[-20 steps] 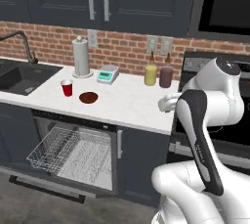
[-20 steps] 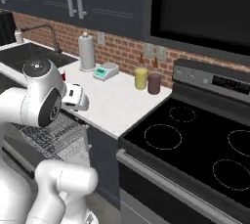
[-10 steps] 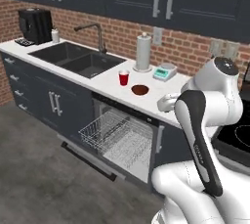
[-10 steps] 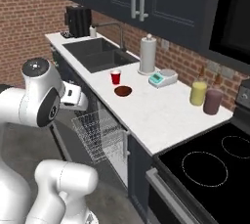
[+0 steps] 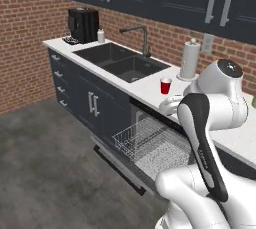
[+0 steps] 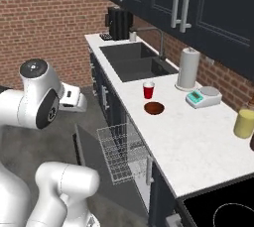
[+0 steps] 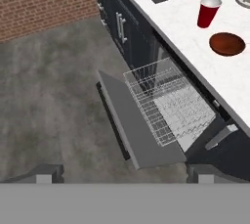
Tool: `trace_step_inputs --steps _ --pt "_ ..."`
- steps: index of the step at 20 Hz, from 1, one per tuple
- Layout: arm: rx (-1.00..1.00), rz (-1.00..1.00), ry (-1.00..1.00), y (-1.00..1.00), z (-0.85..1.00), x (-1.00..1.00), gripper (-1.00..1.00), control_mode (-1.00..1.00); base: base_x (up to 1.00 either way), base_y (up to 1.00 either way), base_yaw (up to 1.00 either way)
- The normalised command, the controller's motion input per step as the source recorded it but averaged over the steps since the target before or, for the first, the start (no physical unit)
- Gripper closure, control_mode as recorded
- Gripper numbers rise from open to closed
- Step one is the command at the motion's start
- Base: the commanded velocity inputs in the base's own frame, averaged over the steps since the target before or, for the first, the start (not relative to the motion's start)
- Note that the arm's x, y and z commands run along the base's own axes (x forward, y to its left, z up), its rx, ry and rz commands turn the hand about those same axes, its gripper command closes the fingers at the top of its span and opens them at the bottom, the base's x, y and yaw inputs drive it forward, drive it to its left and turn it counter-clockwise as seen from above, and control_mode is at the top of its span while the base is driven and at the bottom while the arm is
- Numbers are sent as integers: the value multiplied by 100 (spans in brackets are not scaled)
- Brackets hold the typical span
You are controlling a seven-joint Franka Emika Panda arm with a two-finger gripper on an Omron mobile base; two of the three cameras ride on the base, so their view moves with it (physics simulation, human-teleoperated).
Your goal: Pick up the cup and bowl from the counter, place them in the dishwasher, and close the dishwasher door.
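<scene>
The cup looks light, thin and tippy on the counter; grip it around its tapered middle. The gripper hangs empty, jaws wide apart.

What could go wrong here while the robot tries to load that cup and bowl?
The red cup is light and tapered, so the open gripper might tip it toward the sink. The shallow bowl offers little to pinch. The lowered dishwasher door and pulled-out rack jut into the arm's path.
</scene>
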Motion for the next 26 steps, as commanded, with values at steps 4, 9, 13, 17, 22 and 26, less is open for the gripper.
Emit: trace_step_inputs --steps 4,9,13,17,22,26 --pt "0 0 0 0 0 0 -100 100 73 -32 14" --pt "0 0 0 0 0 0 -100 100 17 -32 6" --pt "0 0 0 0 0 0 -100 100 6 -1 5" --pt "0 0 0 0 0 0 -100 100 -31 -8 29" --pt "0 0 0 0 0 0 -100 100 -43 -16 26" --pt "0 0 0 0 0 0 -100 100 -2 -38 19"
